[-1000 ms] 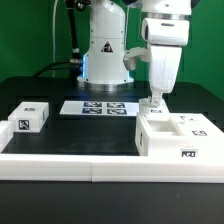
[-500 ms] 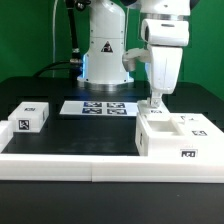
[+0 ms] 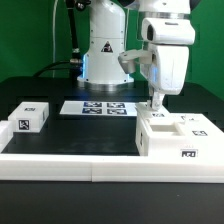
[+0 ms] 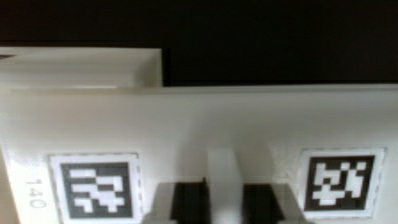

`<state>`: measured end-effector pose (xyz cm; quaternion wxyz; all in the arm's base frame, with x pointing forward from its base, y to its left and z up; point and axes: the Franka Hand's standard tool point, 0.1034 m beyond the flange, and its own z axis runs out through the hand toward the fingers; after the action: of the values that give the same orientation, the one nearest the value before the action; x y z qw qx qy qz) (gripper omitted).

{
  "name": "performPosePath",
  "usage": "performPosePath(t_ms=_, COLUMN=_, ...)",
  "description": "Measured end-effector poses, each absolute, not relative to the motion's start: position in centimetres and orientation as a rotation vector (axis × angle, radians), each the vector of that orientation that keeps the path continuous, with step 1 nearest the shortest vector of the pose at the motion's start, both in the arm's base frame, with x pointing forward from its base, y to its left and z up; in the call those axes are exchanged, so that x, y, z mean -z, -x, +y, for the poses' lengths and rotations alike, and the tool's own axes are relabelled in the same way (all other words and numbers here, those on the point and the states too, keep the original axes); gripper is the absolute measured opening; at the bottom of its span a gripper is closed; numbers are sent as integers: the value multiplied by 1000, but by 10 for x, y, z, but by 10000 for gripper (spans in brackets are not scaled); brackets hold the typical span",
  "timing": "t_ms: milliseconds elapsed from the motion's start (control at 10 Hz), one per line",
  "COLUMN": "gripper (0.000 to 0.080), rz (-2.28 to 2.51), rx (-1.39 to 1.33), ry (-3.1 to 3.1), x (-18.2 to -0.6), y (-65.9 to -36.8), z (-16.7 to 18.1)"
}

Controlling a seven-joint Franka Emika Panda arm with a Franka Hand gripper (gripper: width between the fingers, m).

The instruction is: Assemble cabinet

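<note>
The cabinet body, a large white box with black-and-white tags, lies at the exterior view's right against the white front rail. My gripper stands upright over its back left corner, fingertips down at its top edge. In the wrist view the two dark fingers stand close together around a thin white ridge of a separate tagged piece, between two tags. The gripper looks shut on that ridge. A smaller white tagged panel lies apart at the exterior view's left.
The marker board lies flat mid-table in front of the white robot base. A long white rail runs along the table's front edge. The table top is black.
The arm's hand has turned slightly, still upright. The fingertips have moved slightly toward the front. The held white piece has moved slightly with them.
</note>
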<state>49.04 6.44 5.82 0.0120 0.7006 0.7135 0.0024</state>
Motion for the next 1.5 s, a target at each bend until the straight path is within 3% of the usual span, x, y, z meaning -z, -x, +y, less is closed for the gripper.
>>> performPosePath(t_ms=400, gripper=70, rz=2224, rx=-17, ry=-2181, x=-58, y=-496, z=63)
performPosePath(t_ms=1200, gripper=73, rz=2193, rx=-77, ry=-2178, x=-59, y=-572, z=65)
performPosePath(t_ms=1500, gripper=74, rz=2186, rx=-84, ry=-2182, x=-60, y=-577, z=65)
